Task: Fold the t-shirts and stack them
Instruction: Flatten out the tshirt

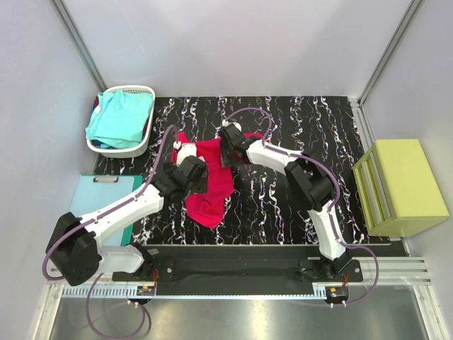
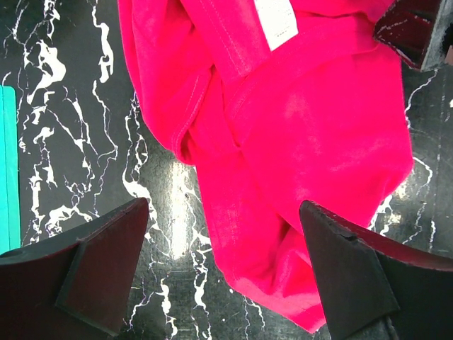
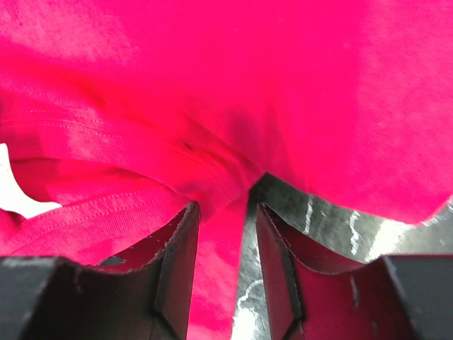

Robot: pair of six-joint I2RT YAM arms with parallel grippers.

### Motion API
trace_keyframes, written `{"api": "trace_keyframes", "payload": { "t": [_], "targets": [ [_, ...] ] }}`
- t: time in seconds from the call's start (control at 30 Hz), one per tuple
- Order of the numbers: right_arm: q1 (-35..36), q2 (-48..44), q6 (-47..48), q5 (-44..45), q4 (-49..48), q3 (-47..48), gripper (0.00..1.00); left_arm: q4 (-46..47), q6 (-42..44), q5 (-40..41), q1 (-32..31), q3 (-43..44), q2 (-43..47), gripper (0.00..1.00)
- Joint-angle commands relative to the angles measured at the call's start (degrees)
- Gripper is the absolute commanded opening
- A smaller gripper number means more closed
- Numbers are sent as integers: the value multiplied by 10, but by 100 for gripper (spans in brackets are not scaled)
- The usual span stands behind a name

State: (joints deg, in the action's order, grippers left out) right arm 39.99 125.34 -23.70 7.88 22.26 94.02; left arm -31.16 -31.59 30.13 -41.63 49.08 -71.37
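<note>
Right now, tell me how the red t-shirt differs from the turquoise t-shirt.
The red t-shirt lies crumpled on the black marbled table; the turquoise t-shirt sits bunched in the white basket at the far left. The left gripper and right gripper are at the red t-shirt, neither near the turquoise t-shirt. Both are unfolded, plain cloth.

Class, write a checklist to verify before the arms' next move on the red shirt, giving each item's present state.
1. Left gripper open over the red t-shirt: ok.
2. Right gripper grips the cloth firmly: cannot tell; cloth runs between its close-set jaws.
3. Red t-shirt spread flat: not ok, bunched up.
4. Red t-shirt wholly on the table: ok.
5. Turquoise t-shirt out on the table: not ok, lying in the white basket.
</note>
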Motion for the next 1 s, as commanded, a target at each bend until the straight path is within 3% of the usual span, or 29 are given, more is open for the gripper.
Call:
{"api": "trace_keyframes", "payload": {
  "t": [0.0,0.27,0.47,0.8,0.97],
  "targets": [
    [-3,25,12,-25,8,35,45,22,-8,-6,-3,16,-11,93],
    [-3,26,13,-23,16,23,26,29,-12,-6,-3,15,-27,93],
    [-3,4,9,-9,15,3,3,29,-11,0,-3,25,-39,93],
    [-3,-62,17,28,23,-33,0,42,-17,19,18,33,-75,94],
    [-3,-87,18,33,26,-48,0,66,-26,-24,51,23,-103,86]
  ]
}}
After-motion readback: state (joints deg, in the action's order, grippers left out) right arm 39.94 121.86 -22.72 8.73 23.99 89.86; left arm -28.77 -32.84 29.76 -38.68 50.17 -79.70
